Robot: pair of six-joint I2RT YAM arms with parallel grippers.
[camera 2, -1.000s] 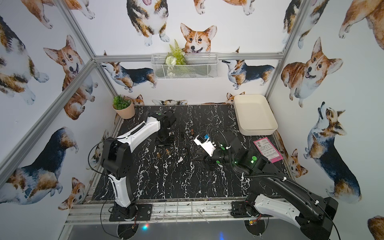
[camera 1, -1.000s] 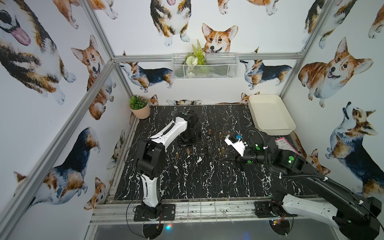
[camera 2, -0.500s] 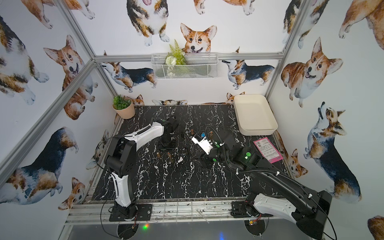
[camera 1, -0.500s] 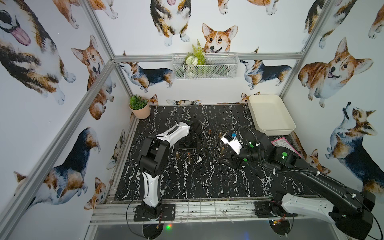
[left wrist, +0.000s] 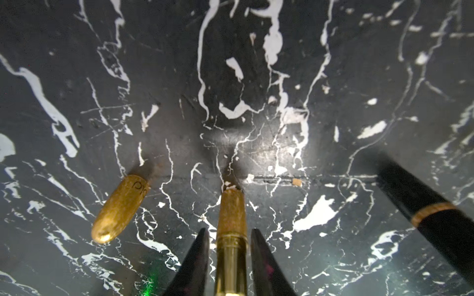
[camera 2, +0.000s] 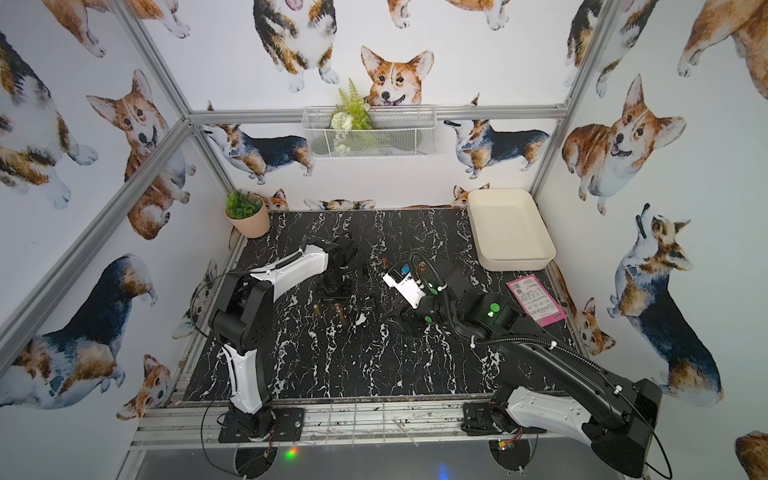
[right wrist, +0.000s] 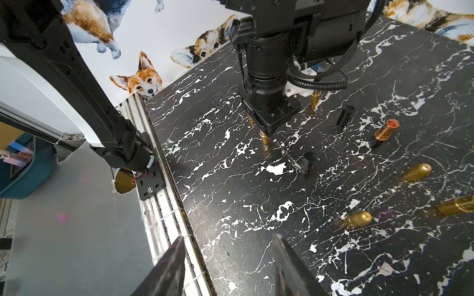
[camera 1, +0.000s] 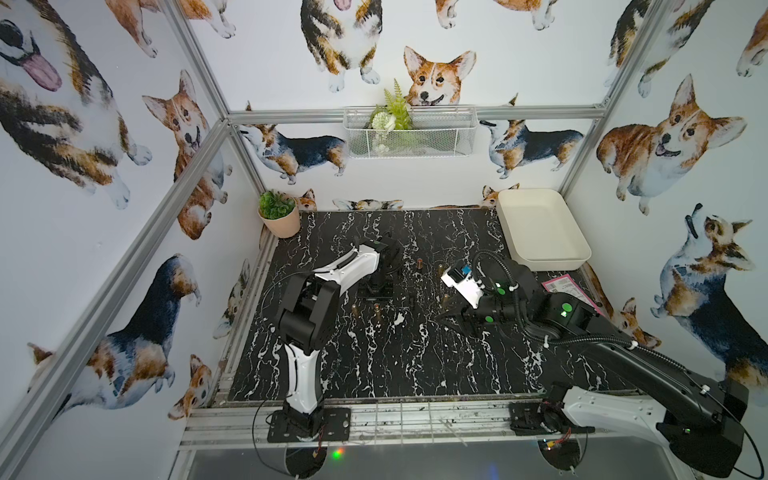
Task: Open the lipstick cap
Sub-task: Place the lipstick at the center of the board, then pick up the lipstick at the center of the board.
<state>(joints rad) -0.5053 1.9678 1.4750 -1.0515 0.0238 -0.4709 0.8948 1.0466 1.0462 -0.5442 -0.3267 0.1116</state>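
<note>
A gold lipstick (left wrist: 230, 212) stands on the black marble table (left wrist: 256, 77), its textured end down. My left gripper (left wrist: 229, 229) points down over it, open, with a thin gap between each finger and the tube. The right wrist view shows the same lipstick (right wrist: 264, 139) under the left gripper (right wrist: 268, 120). A loose textured gold cap (left wrist: 120, 207) lies beside it. My right gripper (right wrist: 227, 236) hangs open and empty above the table, right of the lipstick. Both top views show the left gripper (camera 1: 376, 291) (camera 2: 332, 293) and the right gripper (camera 1: 451, 322) (camera 2: 395, 318).
A black lipstick with a gold band (left wrist: 431, 212) lies close by. Several more gold and black tubes and caps are scattered, among them an orange-tipped one (right wrist: 384, 130). A white tray (camera 1: 540, 232), a plant pot (camera 1: 279, 216) and a pink card (camera 1: 565, 286) sit at the edges.
The left arm has come toward the table's front with the lipstick, and its jaws have just parted from it. The right arm has shifted slightly left, its jaws unchanged.
</note>
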